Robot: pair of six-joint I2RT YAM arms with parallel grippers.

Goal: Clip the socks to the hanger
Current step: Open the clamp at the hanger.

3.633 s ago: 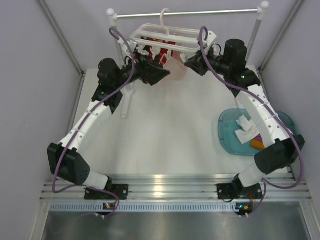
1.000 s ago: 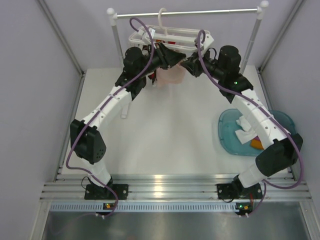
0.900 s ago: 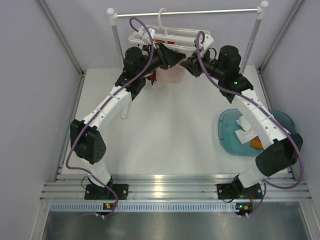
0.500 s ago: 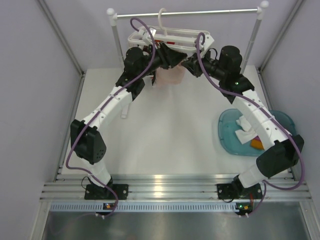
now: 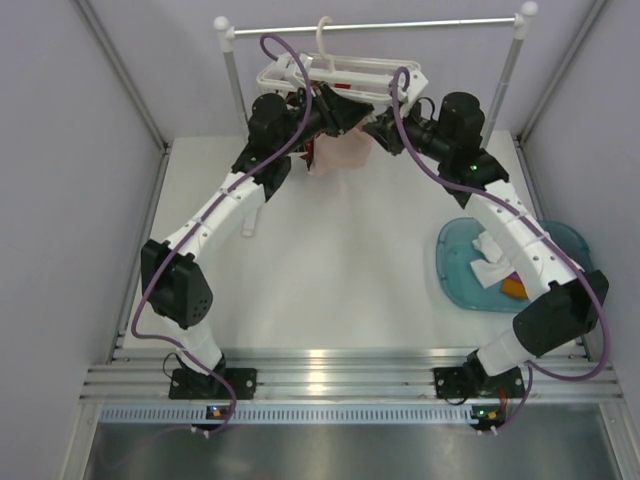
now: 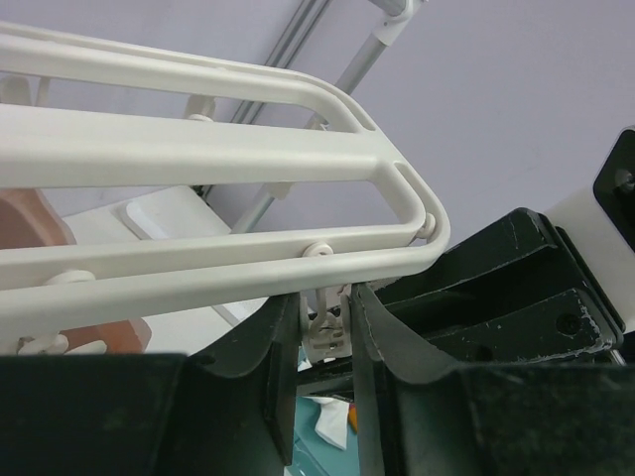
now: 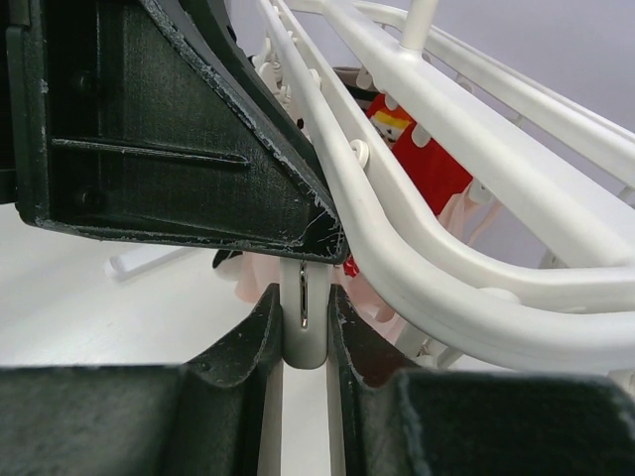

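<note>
The white slatted hanger (image 5: 345,72) hangs by its hook from the rail. Both grippers meet just under its front edge: my left gripper (image 5: 352,118) comes from the left and my right gripper (image 5: 376,125) from the right. In the left wrist view the left gripper (image 6: 322,317) is shut on a small white clip (image 6: 329,335) dangling from the hanger (image 6: 198,149). In the right wrist view the right gripper (image 7: 304,307) pinches a white clip (image 7: 303,332) edge-on. A pink sock (image 5: 342,152) and a red sock (image 7: 422,149) hang from the hanger behind them.
A teal tray (image 5: 445,265) at the right holds white socks (image 5: 490,255) and an orange one (image 5: 515,288). The silver rail (image 5: 400,24) on white posts spans the back. Grey walls close in left and right.
Since the oldest frame my left arm has swung in under the hanger, next to the right gripper. Over the last second neither arm has visibly moved.
</note>
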